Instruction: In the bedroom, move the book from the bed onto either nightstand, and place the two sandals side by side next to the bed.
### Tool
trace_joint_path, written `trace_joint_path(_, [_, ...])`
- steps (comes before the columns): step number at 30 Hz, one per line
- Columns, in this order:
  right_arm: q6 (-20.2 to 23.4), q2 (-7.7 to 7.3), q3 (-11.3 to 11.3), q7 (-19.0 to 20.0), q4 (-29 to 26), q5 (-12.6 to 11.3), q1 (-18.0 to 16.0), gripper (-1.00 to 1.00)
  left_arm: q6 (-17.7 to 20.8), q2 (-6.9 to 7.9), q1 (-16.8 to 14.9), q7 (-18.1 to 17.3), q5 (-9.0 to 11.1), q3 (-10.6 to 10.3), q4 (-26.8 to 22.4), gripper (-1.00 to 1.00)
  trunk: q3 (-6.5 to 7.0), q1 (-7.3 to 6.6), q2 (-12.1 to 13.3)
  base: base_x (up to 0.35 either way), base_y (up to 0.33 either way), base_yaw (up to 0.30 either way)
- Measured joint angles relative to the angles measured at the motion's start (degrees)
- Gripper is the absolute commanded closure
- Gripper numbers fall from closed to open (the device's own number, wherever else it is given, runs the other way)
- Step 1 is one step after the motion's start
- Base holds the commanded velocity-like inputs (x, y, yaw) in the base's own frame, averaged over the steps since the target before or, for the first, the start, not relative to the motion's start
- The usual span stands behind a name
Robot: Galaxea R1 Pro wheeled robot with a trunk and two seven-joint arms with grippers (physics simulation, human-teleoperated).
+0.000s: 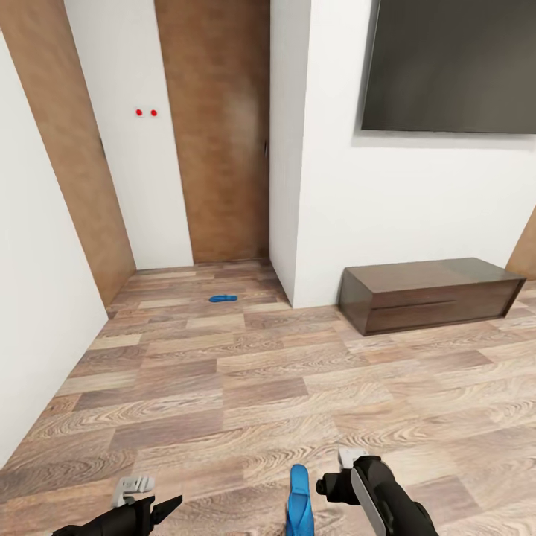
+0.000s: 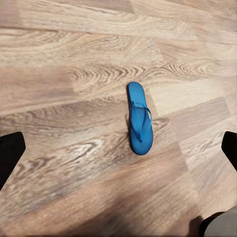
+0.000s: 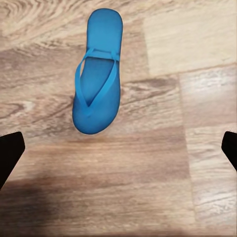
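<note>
Sandal [image 3: 97, 74] (flat, blue) on plank floor [image 1: 246, 387]

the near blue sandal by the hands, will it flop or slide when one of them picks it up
The near sandal looks thin and flat with a slim Y-strap, so it is probably light and may bend if pinched at one end. It lies flat on smooth wood planks, so a nudge would likely slide it, not tip or roll it. Both hands look open.

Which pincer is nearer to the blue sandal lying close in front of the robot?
The right pincer. It is just beside the near sandal, on its right. The left pincer is farther off, to the sandal's left, with bare floor between them.
</note>
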Motion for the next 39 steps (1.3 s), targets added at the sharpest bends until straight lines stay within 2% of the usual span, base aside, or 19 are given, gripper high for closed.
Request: trace_joint_path(39, [0.0, 0.00, 0.0, 0.0, 0.0, 0.0, 0.0, -1.00, 0.0, -0.03, 0.0, 0.0, 0.0, 0.0, 0.0, -1.00, -8.65, 1.00, -0.5, 0.000, 0.000, 0.000])
